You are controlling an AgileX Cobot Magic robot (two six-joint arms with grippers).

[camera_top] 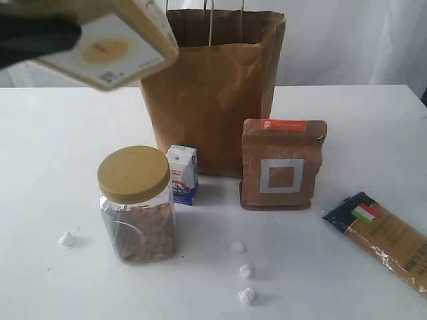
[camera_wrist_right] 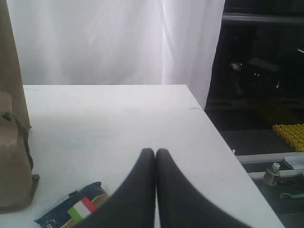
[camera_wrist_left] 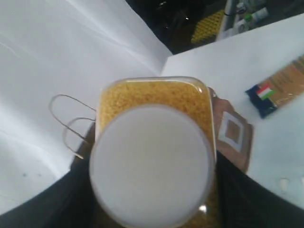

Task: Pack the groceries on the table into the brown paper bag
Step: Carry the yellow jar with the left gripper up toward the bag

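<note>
The left hand (camera_wrist_left: pixel 152 190) holds the white-capped yellow-grain jar (camera_top: pixel 107 47) tilted, raised near the rim of the brown paper bag (camera_top: pixel 213 100). Full of grain, it is probably heavy, rigid and smooth, so grip across its flat sides. The right hand (camera_wrist_right: pixel 155 156) is closed and empty.

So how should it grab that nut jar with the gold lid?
Probably by the clear body of the nut jar, just below the gold lid, reaching down from above. The jar stands upright, the lid is wider than a pinch likes, and the sides under it look flat enough to squeeze. Only the small carton stands close, behind it to the right.
</note>
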